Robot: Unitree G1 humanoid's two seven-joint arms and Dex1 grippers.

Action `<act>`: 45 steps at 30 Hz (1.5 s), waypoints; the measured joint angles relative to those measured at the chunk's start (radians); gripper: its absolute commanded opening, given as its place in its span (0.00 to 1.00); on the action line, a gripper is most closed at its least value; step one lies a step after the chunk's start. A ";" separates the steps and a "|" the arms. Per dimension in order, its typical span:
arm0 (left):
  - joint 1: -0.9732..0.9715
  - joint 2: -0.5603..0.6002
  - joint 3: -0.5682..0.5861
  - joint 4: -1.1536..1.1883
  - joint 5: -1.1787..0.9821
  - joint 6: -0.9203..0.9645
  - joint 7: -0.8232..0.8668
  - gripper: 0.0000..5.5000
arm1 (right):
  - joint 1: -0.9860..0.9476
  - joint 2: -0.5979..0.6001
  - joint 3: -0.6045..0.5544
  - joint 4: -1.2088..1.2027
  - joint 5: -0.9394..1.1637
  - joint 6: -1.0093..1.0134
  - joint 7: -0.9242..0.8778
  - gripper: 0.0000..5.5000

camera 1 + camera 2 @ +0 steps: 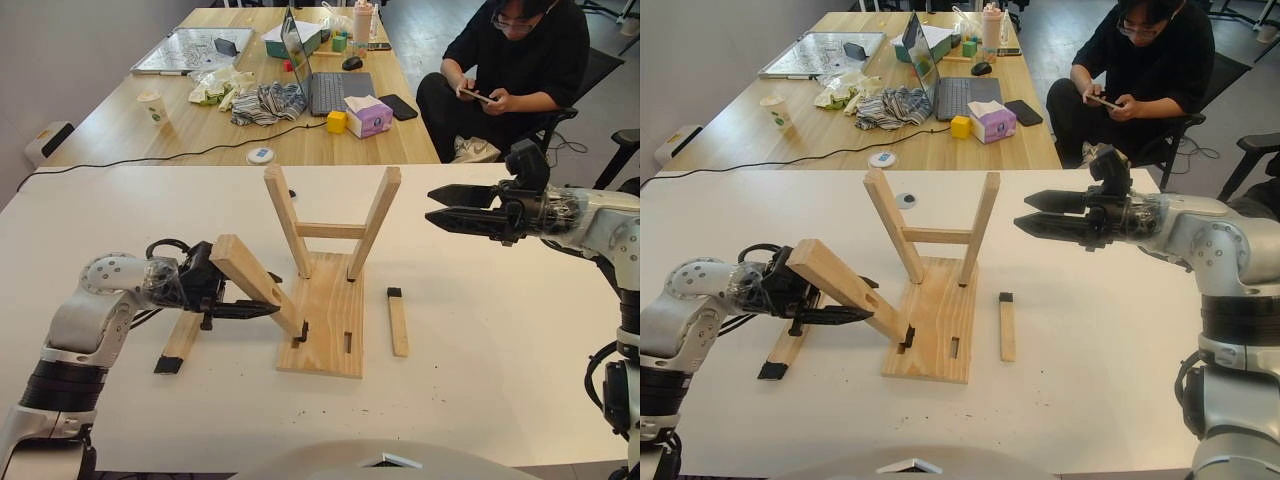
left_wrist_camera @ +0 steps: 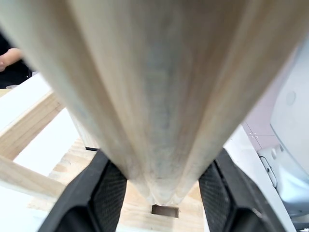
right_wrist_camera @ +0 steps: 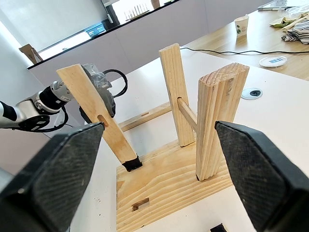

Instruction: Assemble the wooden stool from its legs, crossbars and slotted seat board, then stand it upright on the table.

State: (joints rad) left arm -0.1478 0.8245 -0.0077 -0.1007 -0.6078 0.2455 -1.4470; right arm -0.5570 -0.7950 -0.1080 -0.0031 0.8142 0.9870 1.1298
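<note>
As its tip meets seat board (image 1: 332,350) | tilted leg (image 1: 250,278) between left jaws

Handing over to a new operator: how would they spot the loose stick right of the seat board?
On the white table, find the seat board lying flat. The stick lies alone beside its right edge, not touching, black tip at the far end.

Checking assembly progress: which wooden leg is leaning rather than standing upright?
The leg held by the left gripper, slanting down to the seat board's near-left slot. The two far legs stand upright, joined by a crossbar.
</note>
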 measured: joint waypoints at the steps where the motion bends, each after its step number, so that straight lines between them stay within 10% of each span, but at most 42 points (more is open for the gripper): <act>1: 0.005 0.006 0.005 -0.002 -0.001 0.008 -0.003 0.37 | 0.001 -0.001 0.000 0.000 0.000 0.000 0.001 0.77; 45: 0.050 0.066 -0.049 -0.014 0.101 -0.151 0.015 0.37 | 0.024 -0.001 0.009 0.012 -0.038 -0.003 0.034 0.77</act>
State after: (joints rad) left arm -0.0981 0.8907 -0.0571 -0.1144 -0.5070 0.0945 -1.4325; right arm -0.5327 -0.7961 -0.0989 0.0090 0.7761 0.9837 1.1636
